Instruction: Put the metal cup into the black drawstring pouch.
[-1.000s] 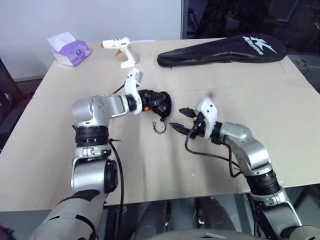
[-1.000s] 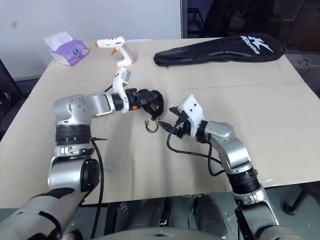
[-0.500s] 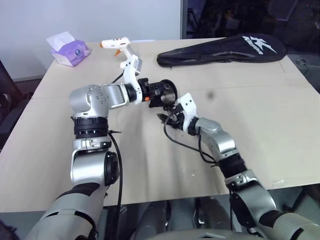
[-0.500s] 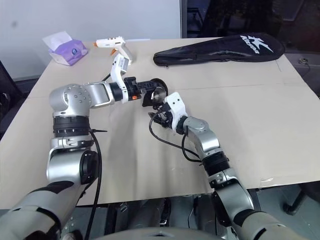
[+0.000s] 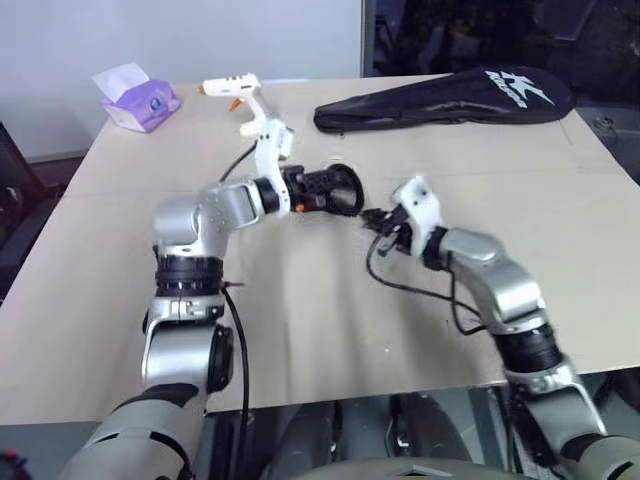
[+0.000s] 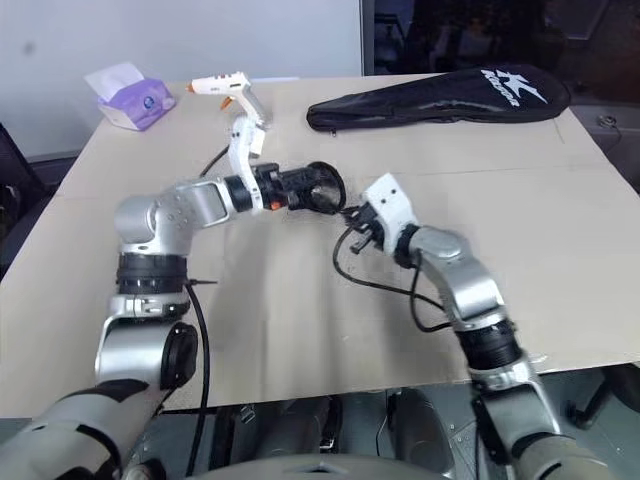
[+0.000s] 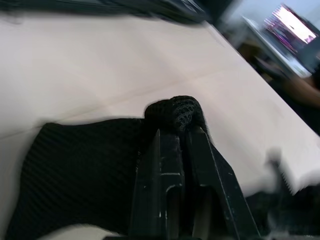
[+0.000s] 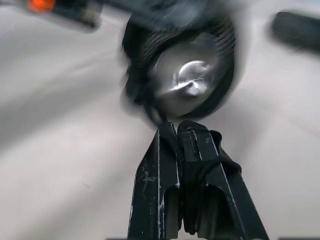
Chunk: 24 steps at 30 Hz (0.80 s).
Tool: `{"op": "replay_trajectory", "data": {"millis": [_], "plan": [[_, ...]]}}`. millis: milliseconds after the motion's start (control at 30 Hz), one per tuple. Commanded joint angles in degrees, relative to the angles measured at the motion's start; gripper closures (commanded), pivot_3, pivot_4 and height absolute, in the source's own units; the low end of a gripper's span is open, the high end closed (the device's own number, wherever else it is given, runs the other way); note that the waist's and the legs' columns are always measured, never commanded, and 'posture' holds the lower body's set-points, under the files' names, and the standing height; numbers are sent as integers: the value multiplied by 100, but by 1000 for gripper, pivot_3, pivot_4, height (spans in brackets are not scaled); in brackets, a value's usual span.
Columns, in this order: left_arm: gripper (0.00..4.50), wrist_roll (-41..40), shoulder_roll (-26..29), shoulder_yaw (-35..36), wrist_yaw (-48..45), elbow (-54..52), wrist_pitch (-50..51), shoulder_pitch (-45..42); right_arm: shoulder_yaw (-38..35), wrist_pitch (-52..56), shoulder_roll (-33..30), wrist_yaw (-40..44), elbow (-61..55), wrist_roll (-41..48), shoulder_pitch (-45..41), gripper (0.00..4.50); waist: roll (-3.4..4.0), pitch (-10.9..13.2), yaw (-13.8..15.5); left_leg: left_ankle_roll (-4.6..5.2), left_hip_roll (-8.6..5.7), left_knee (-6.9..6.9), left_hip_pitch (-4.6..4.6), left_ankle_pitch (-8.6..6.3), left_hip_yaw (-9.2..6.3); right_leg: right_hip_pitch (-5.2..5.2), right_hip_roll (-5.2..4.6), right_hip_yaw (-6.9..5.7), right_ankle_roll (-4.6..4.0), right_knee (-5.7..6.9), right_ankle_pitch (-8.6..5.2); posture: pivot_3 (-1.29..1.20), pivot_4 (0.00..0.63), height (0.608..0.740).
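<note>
Right gripper (image 8: 182,131), jaws closed on a thin black drawstring cord (image 6: 352,213), held just beside the mouth of the black drawstring pouch (image 5: 338,190). Left gripper (image 7: 179,132), fingers pinched on the pouch fabric, holds the pouch above the table (image 5: 500,170); the metal cup (image 8: 189,82) sits inside its open mouth. Beyond lie a glue gun (image 5: 240,100), a tissue box (image 5: 138,100) and a long black cover (image 5: 450,100).

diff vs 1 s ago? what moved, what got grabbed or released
The right hand swung in under the small black drawstring pouch, then drew back toward the right, now shut on the pouch's thin black cord. The left hand lifted the pouch, still clamped on it. The shiny metal cup sits inside. The glue gun, tissue pack and racket cover stayed put.
</note>
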Motion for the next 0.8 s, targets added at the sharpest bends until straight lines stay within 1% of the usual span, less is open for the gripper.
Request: {"op": "replay_trajectory", "data": {"millis": [33, 67, 100, 200, 300, 400, 467, 567, 700, 800], "plan": [[2639, 373, 102, -513, -625, -608, -1250, 30, -11, 663, -711, 154, -779, -126, -317, 4500, 6, 4, 17, 0, 0, 0, -1, 0, 0, -1, 0, 0, 0, 0, 0, 0, 150, 740], [2107, 500, 90, -656, -749, -657, -1573, 38, -11, 787, -936, 170, -859, -172, -406, 4500, 5, 3, 31, 0, 0, -1, -2, 0, 0, -1, -2, 0, 0, -1, 0, 0, 150, 740], [1770, 576, 91, -788, -905, -710, -1803, 42, 28, 852, -1149, 194, -915, -243, -487, 4500, 5, 4, 49, 0, 0, -1, -2, 0, -1, 0, -2, -3, -1, -3, 0, 0, 150, 740], [1770, 570, 18, -1092, -1323, -880, -2041, 5, 209, 987, -1675, 278, -994, -440, -665, 4500, 4, 3, 63, 1, 0, -2, -3, 0, 3, 0, -2, 1, -1, -5, 0, 0, 150, 740], [1770, 813, -137, -1457, -1464, -749, -2358, -58, 239, 1027, -1823, 318, -1027, -442, -753, 4500, 4, 4, 84, 3, 1, -1, -3, -1, 4, 2, -2, 2, -1, -6, -1, 0, 150, 740], [1770, 1222, -426, -1795, -1462, -271, -2853, -219, 338, 1037, -1952, 342, -1065, -530, -811, 4500, 4, 4, 120, 4, 1, 0, -4, -1, 6, 2, -2, 3, -1, -5, -1, 0, 150, 740], [1770, 1362, -601, -1869, -1483, 3, -3078, -336, 375, 1078, -1996, 331, -1118, -562, -818, 4500, 3, 4, 135, 6, 1, 3, -6, -1, 6, 2, -2, 0, 0, -6, 0, 0, 150, 740], [1770, 1639, -715, -2018, -1641, 327, -3575, -454, 384, 1163, -2008, 321, -1194, -560, -838, 4500, 2, 5, 124, 8, 1, 4, -8, -2, 6, 2, -2, -2, 0, -8, -1, 0, 150, 740], [1770, 1808, -836, -2046, -1667, 650, -3729, -563, 391, 1248, -2017, 310, -1271, -581, -859, 4500, 2, 5, 127, 9, 1, 3, -8, -3, 6, 1, -1, -1, 0, -7, -1, 0, 150, 740], [1770, 1764, -940, -1962, -1727, 780, -3679, -650, 375, 1325, -2034, 302, -1369, -586, -832, 4500, 2, 5, 130, 9, 1, 3, -8, -3, 6, 1, -1, -1, 0, -7, -1, 0, 150, 740]]}}
